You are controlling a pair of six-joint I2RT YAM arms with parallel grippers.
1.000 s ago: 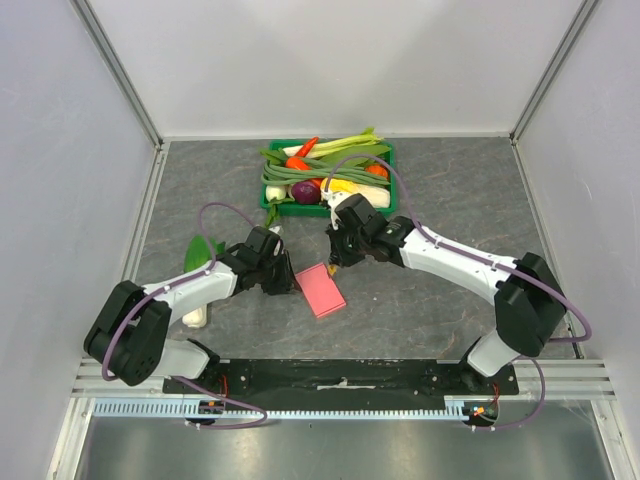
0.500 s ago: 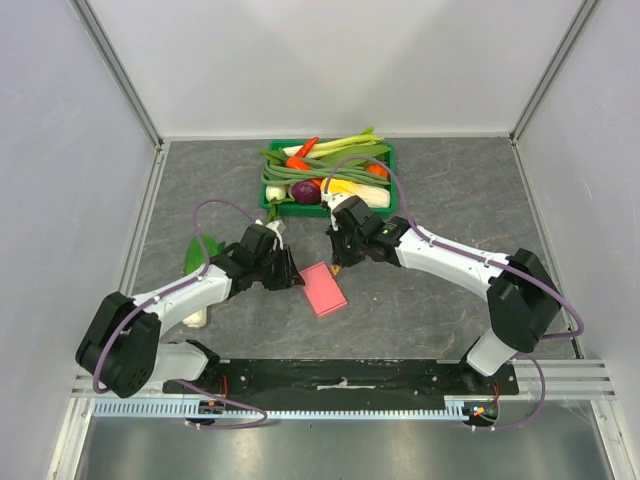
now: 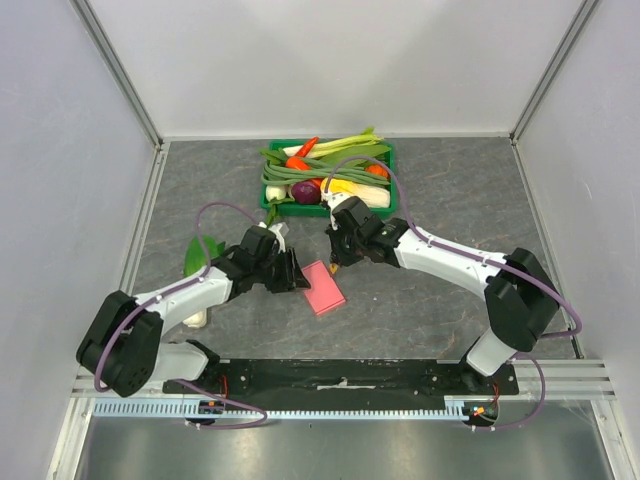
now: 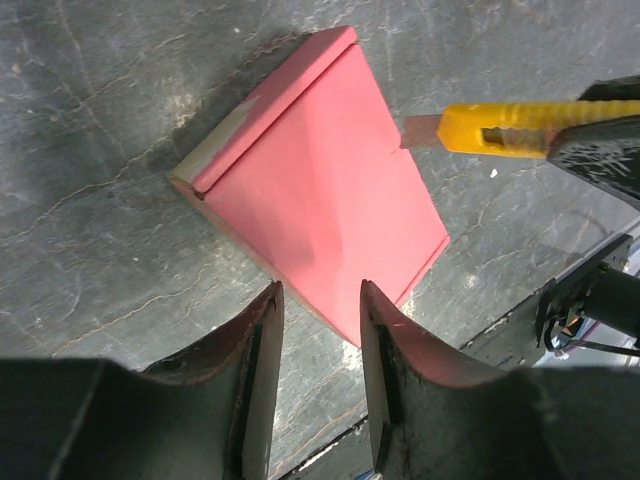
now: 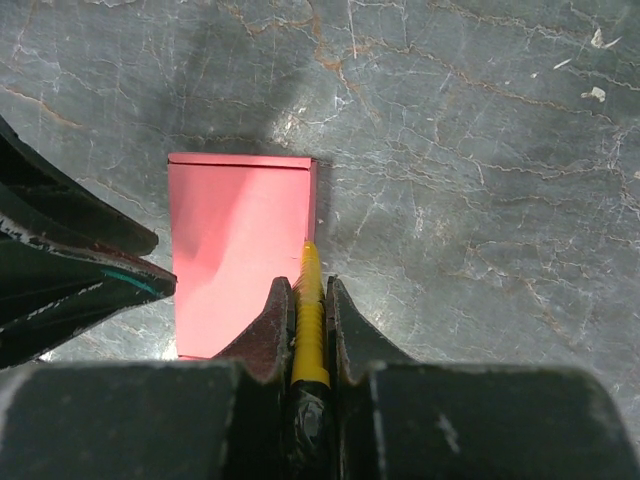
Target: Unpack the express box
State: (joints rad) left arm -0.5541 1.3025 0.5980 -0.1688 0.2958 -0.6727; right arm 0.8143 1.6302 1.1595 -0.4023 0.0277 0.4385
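Between the two arms, on the grey surface (image 3: 440, 200), the pink express box (image 3: 322, 289) lies flat. At one end of it the left hand (image 4: 320, 298) hovers, fingers narrowly parted and gripping nothing. The right hand (image 5: 308, 288) is clamped on a yellow utility knife (image 4: 500, 130), its blade tip at the box's side edge.

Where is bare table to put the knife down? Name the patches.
Bare table lies right of the green crate to the side wall, and left of it toward the rail. A patch sits between the express box, the right arm and the base plate. Crowded: the centre, where the left gripper and the right gripper with its knife meet at the box.
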